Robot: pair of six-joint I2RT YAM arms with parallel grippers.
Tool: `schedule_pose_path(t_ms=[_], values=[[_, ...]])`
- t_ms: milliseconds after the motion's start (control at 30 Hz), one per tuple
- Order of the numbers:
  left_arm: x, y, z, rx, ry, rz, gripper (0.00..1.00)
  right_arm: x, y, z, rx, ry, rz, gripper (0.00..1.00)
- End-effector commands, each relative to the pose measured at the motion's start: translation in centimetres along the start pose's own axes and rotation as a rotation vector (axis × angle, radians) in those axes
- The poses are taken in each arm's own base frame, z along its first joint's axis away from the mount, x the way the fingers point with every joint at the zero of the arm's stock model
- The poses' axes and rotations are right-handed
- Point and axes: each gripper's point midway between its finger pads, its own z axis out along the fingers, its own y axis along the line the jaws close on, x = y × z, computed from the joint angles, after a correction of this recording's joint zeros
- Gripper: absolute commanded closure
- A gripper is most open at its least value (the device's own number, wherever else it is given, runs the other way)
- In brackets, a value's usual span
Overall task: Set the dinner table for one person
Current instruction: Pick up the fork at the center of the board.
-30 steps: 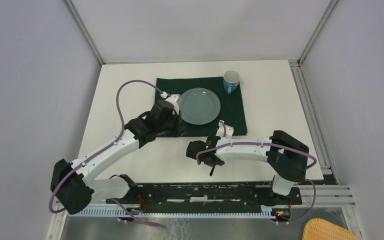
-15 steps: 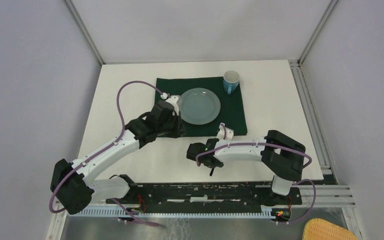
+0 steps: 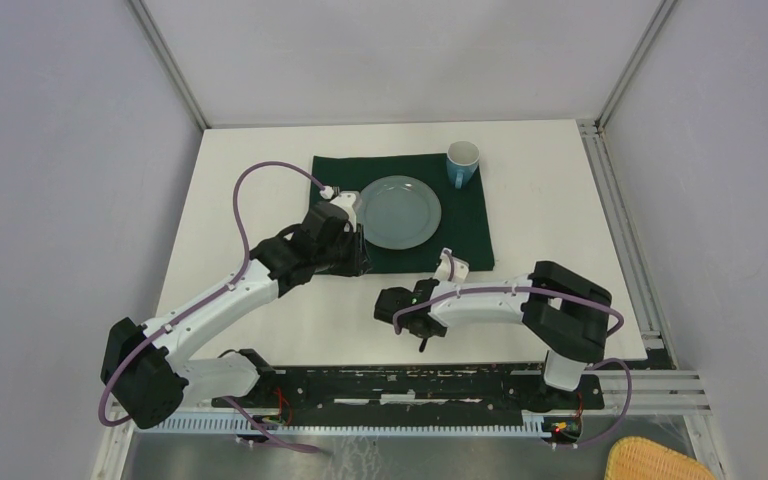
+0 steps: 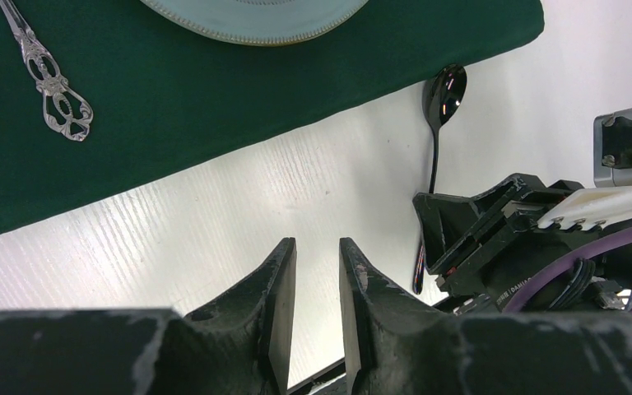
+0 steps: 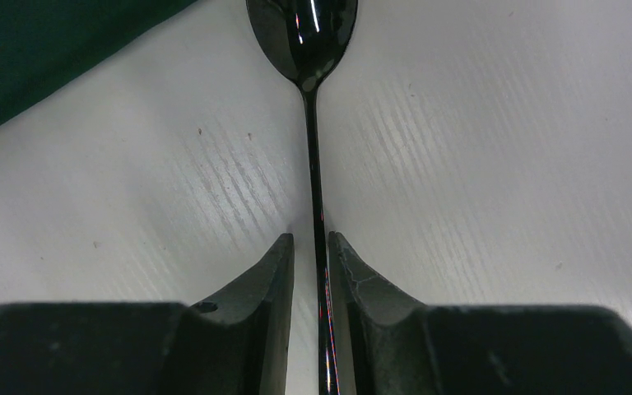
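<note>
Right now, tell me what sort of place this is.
Probably a robot lab cell staged as a dinner setting: a white dinner table boxed in by bare walls and metal framing, left arm and right arm bolted at its near edge, and a green cloth with plate and mug.

Both arms, left arm (image 3: pixel 222 298) and right arm (image 3: pixel 480 300), pair white link covers with black joint housings. A purple cable (image 3: pixel 241 205) loops out behind the fingers (image 4: pixel 278 300), which are matte black, tapered and grey-scuffed, with one small round hole at the base of one finger.
</note>
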Motion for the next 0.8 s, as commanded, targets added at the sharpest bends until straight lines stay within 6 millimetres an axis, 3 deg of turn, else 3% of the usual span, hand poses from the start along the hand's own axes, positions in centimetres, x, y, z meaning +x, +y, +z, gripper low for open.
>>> schedule_pose_path(t_ms=[0,167,600,767], values=[[-0.9,0.0,-0.3,-0.001,-0.030,0.031,0.67,0.4,-1.0,0.3,0.010,0.003,0.029,0.73],[-0.9,-0.1,-0.3,0.003,-0.029,0.032,0.67,1.2,-2.0,0.8,0.025,0.022,0.044,0.74],[-0.8,0.0,-0.2,0.005,-0.032,0.029,0.67,2.0,-3.5,1.0,0.042,0.062,0.031,1.00],[-0.8,0.0,-0.1,0.005,-0.031,0.029,0.67,2.0,-3.5,0.8,0.040,0.066,0.009,1.00]])
